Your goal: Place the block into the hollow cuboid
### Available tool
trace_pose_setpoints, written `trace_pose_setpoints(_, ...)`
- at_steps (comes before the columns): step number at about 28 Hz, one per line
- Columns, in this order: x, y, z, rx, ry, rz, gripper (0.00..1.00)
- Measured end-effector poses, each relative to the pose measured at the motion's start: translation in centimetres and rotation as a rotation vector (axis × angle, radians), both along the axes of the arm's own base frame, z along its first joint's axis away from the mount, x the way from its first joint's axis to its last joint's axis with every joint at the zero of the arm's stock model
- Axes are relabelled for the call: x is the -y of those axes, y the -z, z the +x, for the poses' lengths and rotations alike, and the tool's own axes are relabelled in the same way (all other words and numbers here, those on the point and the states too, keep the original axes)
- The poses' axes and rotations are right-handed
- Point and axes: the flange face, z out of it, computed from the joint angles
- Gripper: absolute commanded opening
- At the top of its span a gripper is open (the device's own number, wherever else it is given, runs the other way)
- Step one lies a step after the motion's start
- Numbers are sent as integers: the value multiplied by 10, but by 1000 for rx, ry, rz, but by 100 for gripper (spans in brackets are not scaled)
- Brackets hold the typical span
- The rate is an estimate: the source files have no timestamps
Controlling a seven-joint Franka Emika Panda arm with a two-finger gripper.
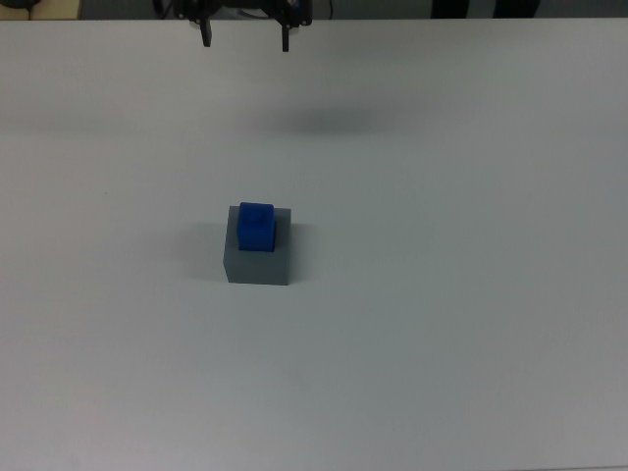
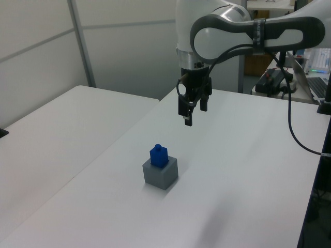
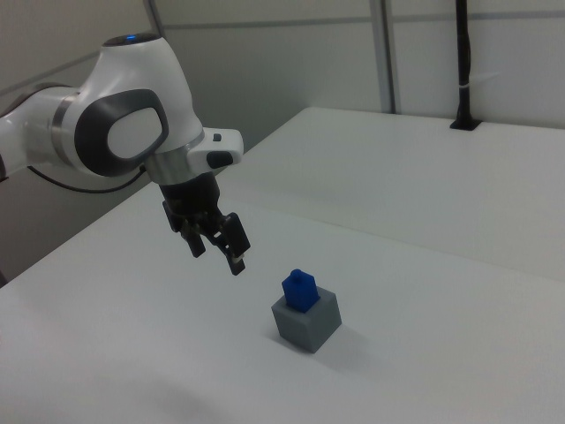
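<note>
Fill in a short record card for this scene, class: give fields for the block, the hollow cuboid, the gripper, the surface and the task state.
block: small blue cube, seated in the recess, upper part sticking out
hollow cuboid: grey box, resting on the table
gripper: open, raised, empty, apart from both objects
surface: white table
task state: block already in the cuboid

On the white table point(image 3: 424, 203), the block point(image 3: 298, 289) sits in the top of the hollow cuboid point(image 3: 306, 321), its upper part sticking out above the rim. The tool point(image 3: 216, 250) hangs in the air to the right view's left of them, fingers apart and holding nothing, well clear of both.
</note>
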Motion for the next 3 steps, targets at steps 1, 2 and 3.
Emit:
trace_pose_setpoints(1, 0, 0, 0, 0, 0, 0, 100)
trace_pose_setpoints(2, 0, 0, 0, 0, 0, 0, 100)
trace_pose_setpoints(3, 0, 0, 0, 0, 0, 0, 100)
